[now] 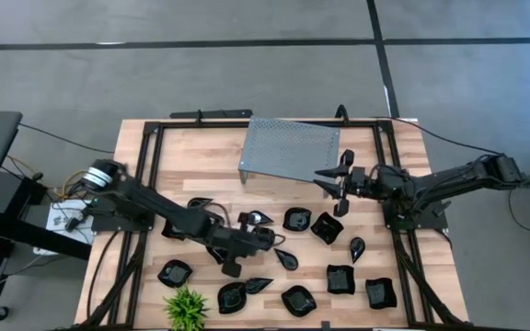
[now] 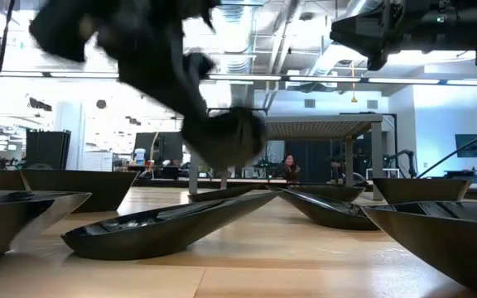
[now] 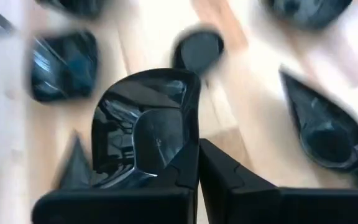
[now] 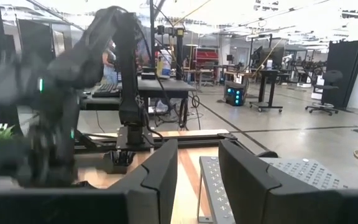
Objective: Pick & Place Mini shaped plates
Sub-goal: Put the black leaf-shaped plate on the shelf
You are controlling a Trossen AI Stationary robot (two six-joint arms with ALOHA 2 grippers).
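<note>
Gripping a glossy black mini plate (image 3: 143, 134) by its rim, the left gripper (image 1: 247, 241) hangs over the middle of the wooden counter (image 1: 214, 161); in the left wrist view the dish sits pinched between the two dark fingers (image 3: 185, 168), which are nearly closed on its edge. No brand, label or writing can be read on the dish or on anything around it. Other mini shaped plates (image 1: 339, 279) lie scattered around and beyond this gripper, several just beside it, leaving wide patches of bare wood among them. A small green plant (image 1: 186, 308) stands at the counter's near edge. The right gripper (image 1: 343, 182) waits raised beside the grey perforated shelf (image 1: 290, 147), its fingers (image 4: 160, 180) parted around nothing, with bare wood beneath it.
</note>
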